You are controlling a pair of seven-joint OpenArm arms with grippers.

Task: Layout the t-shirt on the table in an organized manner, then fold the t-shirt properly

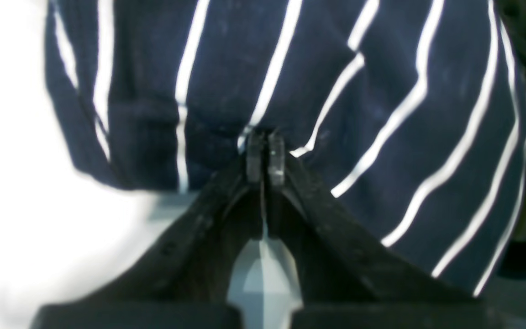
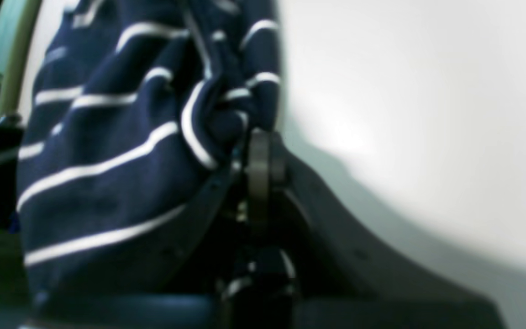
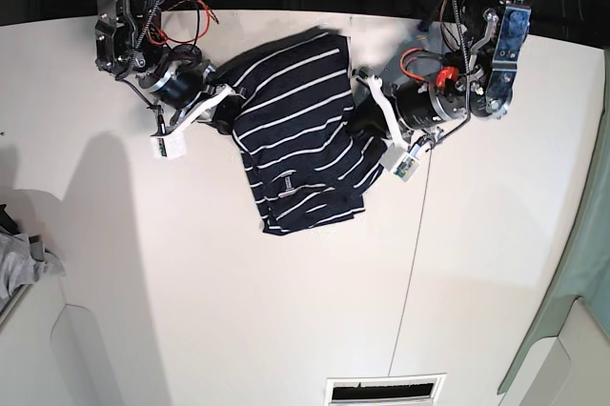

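Your white table fills the frame, dark clutter along the top edge. Both the left gripper and right gripper pinch the shirt tight.

Both wrist views blurred — dark navy white-striped cloth t-shirt cut off at top edges. Base view: both pairs of fingers visible at shirt edges. Plain grey crumpled cloth cropped at left edge. Small white label unreadable — too small.
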